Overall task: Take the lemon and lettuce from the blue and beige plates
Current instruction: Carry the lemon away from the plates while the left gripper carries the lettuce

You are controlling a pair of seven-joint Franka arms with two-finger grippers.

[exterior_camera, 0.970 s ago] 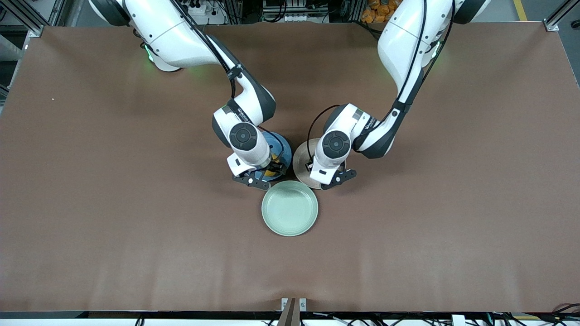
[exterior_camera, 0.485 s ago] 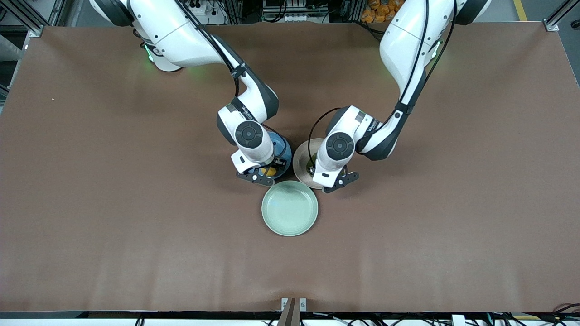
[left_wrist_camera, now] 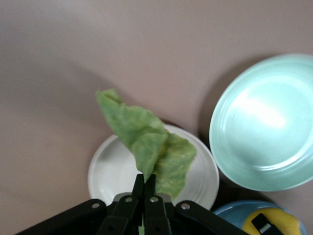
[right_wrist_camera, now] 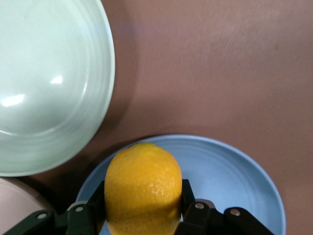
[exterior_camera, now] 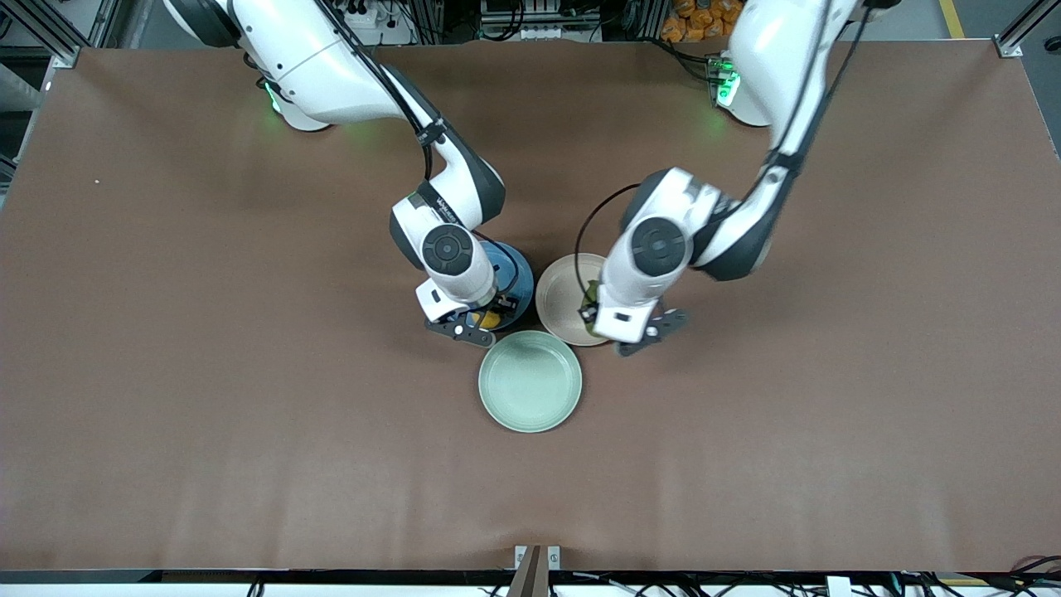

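Left wrist view shows the left gripper (left_wrist_camera: 145, 188) pressed together on one end of the lettuce (left_wrist_camera: 146, 147), a crumpled green leaf that sticks out from between the fingertips. The leaf hangs in the air over the beige plate (left_wrist_camera: 110, 171), which lies straight below the gripper, with its tip reaching out over bare table (left_wrist_camera: 73, 58). The green plate (left_wrist_camera: 266, 122) lies just beside the beige one, and a rim of the blue plate (left_wrist_camera: 230, 213) shows at the picture's edge.

In the right wrist view, the right gripper (right_wrist_camera: 143, 208) pinches the lemon (right_wrist_camera: 143, 186), one finger against each side of the yellow fruit. The lemon sits between the fingers over the blue plate (right_wrist_camera: 234, 171); whether it touches the plate cannot be told. The green plate (right_wrist_camera: 49, 83) lies near that gripper, apart from the blue plate's rim.

From the front view, the left gripper (exterior_camera: 598, 319) hangs over the edge of the beige plate (exterior_camera: 559, 290) toward the left arm's end of the table, a bit of green lettuce (exterior_camera: 592, 297) showing beside the wrist. The right gripper (exterior_camera: 481, 319) is over the blue plate (exterior_camera: 515, 278), with the lemon (exterior_camera: 489, 317) peeking out below the wrist. The green plate (exterior_camera: 530, 381) lies nearer to the front camera than both grippers, between them.
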